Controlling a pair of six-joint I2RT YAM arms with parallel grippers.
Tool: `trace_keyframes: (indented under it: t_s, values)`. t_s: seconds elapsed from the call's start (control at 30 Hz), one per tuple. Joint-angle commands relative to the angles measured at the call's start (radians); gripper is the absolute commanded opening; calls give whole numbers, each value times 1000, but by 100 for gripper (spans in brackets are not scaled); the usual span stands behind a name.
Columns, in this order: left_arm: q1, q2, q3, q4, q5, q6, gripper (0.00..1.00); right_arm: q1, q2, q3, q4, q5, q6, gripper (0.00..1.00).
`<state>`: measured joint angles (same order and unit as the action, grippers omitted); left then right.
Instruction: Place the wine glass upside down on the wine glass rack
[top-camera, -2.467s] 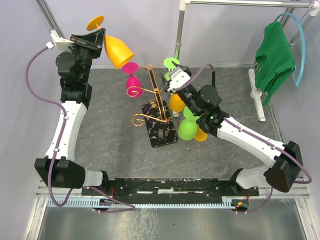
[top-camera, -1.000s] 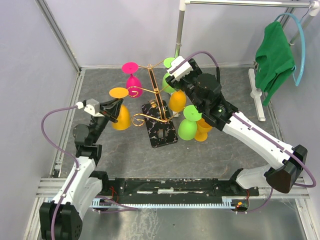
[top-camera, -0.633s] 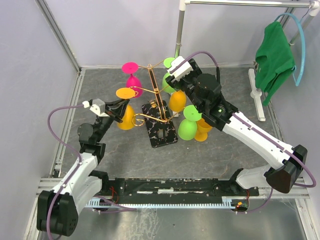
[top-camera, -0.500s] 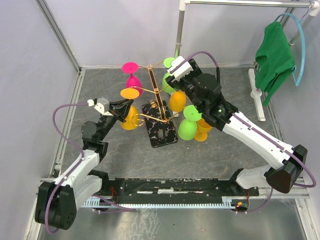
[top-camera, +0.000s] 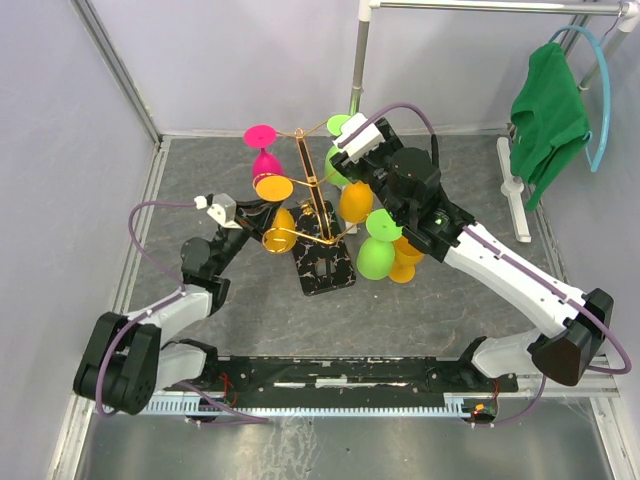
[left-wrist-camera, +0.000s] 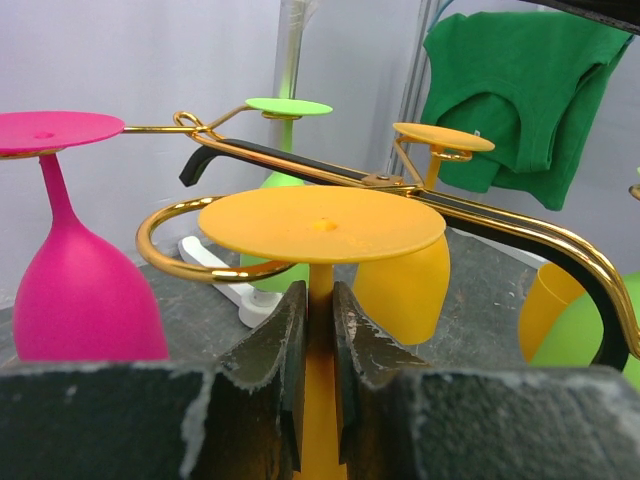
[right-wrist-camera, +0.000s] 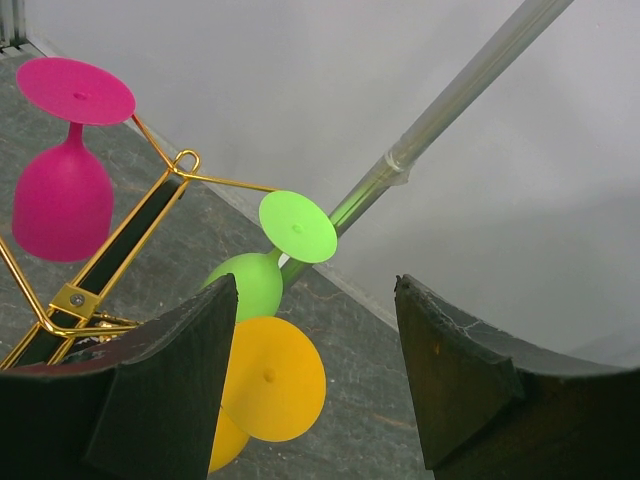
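Glass: orange plastic wine glass, turned upside down, with the flat round foot on top, the thin stem under it and the round bowl at the bottom.

Where the glass is: up in the air on the left side of the rack. Foot just above one curled gold arm, stem right by that curl. Cannot tell whether the stem sits inside the curl or only beside it.

Rack: thin gold metal tree-shaped rack, with one tall post in the middle, curly arms sticking out, and a black base with white lines like marble. Stands near the middle of the grey table.

Left claw: two dark fingers pinched tight on the orange stem, just under the foot.

Right claw: fingers spread wide with nothing between them, up high by the far right side of the rack.

Hanging on the rack: pink plastic glass at the far left, lime green glass on the right, more orange glasses beside it, all upside down.

In the way: the curled gold arm and the pink glass, both close to the held glass. Right arm over the right side of the rack.

Far off: green shirt hanging on a white pole stand, well apart at the right.
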<state>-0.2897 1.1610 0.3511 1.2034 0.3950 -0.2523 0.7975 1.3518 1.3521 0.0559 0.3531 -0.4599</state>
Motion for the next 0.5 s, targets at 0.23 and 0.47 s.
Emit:
trace_keyframes:
  t_s: [0.23, 0.47]
  values:
    - [-1, 164, 74, 254, -114, -32, 3, -3, 3, -7, 46, 17, -4, 72]
    - [0, 219, 94, 288, -184, -5, 3, -3, 8, -8, 47, 24, -10, 72]
